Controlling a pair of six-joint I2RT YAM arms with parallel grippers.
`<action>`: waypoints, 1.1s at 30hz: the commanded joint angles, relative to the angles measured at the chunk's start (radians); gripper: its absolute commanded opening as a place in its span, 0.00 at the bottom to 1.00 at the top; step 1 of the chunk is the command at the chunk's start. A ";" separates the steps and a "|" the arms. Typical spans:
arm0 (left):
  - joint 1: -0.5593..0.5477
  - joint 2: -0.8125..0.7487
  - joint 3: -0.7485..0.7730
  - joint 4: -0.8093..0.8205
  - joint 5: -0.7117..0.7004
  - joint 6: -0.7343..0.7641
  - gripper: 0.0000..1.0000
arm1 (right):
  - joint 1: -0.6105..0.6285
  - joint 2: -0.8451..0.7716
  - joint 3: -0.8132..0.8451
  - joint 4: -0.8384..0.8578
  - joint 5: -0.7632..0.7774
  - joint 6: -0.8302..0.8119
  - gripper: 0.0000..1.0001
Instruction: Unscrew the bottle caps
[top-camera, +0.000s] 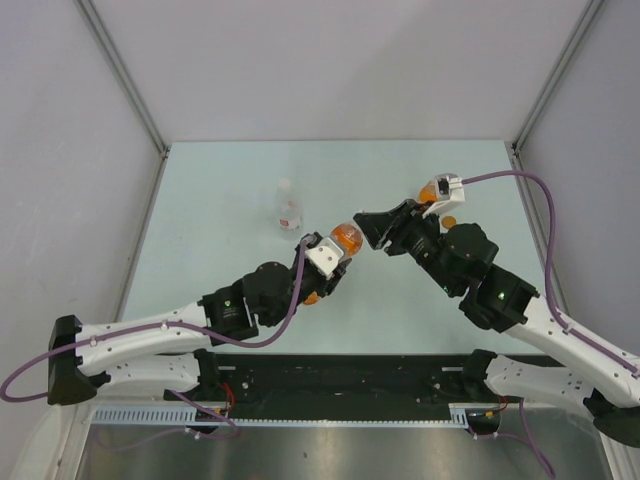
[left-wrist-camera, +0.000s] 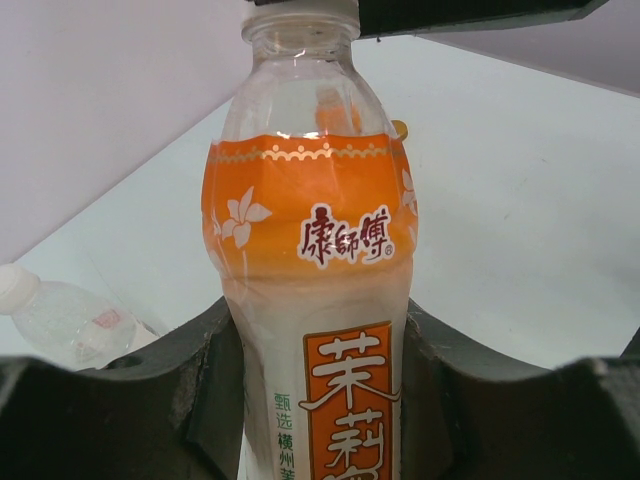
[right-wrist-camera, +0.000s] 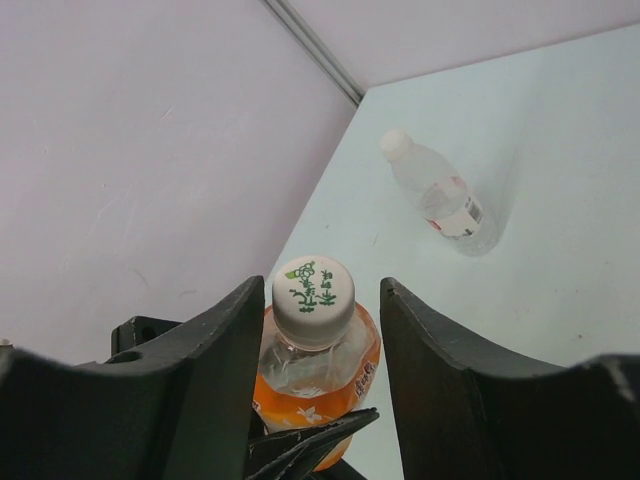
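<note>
White round plastic screw cap (right-wrist-camera: 313, 297), printed on top with a green design, sits on the neck of the tall clear plastic orange-drink bottle (left-wrist-camera: 310, 260), whose wrap is orange with a white flower, a scalloped white line and dark red characters on a white patch, paling to cream lower down. The liquid inside stops at the wrap's upper edge, leaving the shoulder clear. The black left fingers (left-wrist-camera: 180, 400) are closed on this bottle's lower body, one on each side, holding it above the pale green surface (top-camera: 220, 260) near its middle. The black right fingers (right-wrist-camera: 200, 390) stand spread to either side of the cap, with a gap showing on each side. A small clear plastic bottle with a white-red label (top-camera: 289, 207) and its own white cap (right-wrist-camera: 395, 144) rests on the surface, well apart to the left. Something orange (top-camera: 429, 192) shows beside the right wrist, too hidden to identify.
</note>
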 joint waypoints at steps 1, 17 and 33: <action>-0.009 -0.028 0.002 0.029 -0.005 0.007 0.00 | 0.000 0.011 0.040 0.061 -0.002 -0.012 0.49; -0.004 -0.146 -0.009 0.044 0.355 -0.056 0.00 | -0.003 -0.049 -0.035 0.175 -0.134 -0.168 0.00; 0.298 -0.059 0.109 0.253 1.490 -0.571 0.00 | -0.145 -0.078 -0.112 0.406 -0.984 -0.230 0.00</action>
